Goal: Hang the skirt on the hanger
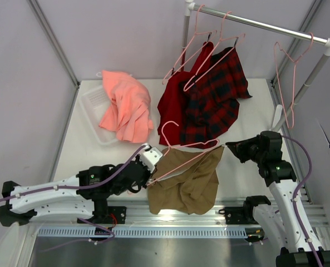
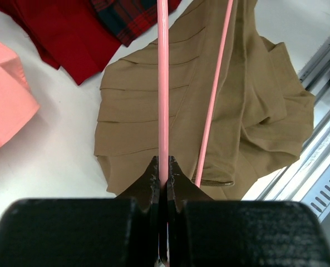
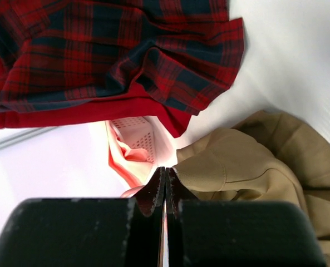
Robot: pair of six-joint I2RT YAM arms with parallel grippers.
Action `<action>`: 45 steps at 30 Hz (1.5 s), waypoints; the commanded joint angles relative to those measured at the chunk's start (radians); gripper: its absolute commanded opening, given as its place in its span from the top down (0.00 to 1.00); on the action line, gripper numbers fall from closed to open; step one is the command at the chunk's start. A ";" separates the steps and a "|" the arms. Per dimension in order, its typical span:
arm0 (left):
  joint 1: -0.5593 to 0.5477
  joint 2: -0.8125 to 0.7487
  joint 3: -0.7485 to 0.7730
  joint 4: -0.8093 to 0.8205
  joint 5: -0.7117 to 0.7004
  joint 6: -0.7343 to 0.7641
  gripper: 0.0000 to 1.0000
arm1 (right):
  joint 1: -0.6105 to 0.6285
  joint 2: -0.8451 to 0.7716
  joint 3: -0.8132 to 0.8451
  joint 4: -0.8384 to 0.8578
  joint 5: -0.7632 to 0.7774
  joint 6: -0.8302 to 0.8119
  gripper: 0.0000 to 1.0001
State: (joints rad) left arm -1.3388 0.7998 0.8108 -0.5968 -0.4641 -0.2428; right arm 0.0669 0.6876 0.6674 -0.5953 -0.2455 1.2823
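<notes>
The left jaws are pinching the hanger (image 2: pixel 163 83) lying across the skirt (image 2: pixel 131 111); the right jaws are sitting closed; the skirt apparently is not hanging yet.

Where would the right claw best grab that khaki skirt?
Probably the bunched right edge of the skirt, coming in from the right: it is rumpled into folds, faces the right gripper and lies outside the hanger wire.

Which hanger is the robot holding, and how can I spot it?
Look at the front of the white table, where the brown skirt lies. A thin pink hanger runs over it, one end pinched in the left tool. The other pink hangers hang from the metal rail at the back; only this one is down low.
</notes>
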 commanded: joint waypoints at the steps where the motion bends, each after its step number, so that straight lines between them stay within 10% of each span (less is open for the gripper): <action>1: -0.029 0.018 0.050 0.080 0.007 0.019 1.00 | -0.007 -0.011 0.021 -0.007 0.009 0.080 1.00; 37: -0.105 0.114 0.062 0.137 -0.180 -0.018 1.00 | 0.088 -0.003 0.050 -0.044 0.028 0.267 1.00; 45: -0.114 0.087 0.048 0.014 -0.228 -0.044 1.00 | 0.056 0.062 0.147 -0.003 -0.003 -0.045 1.00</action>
State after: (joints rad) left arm -1.4422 0.9161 0.8288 -0.5533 -0.6682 -0.2558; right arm 0.1444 0.7223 0.7231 -0.6605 -0.2214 1.3937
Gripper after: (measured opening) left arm 0.040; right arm 0.009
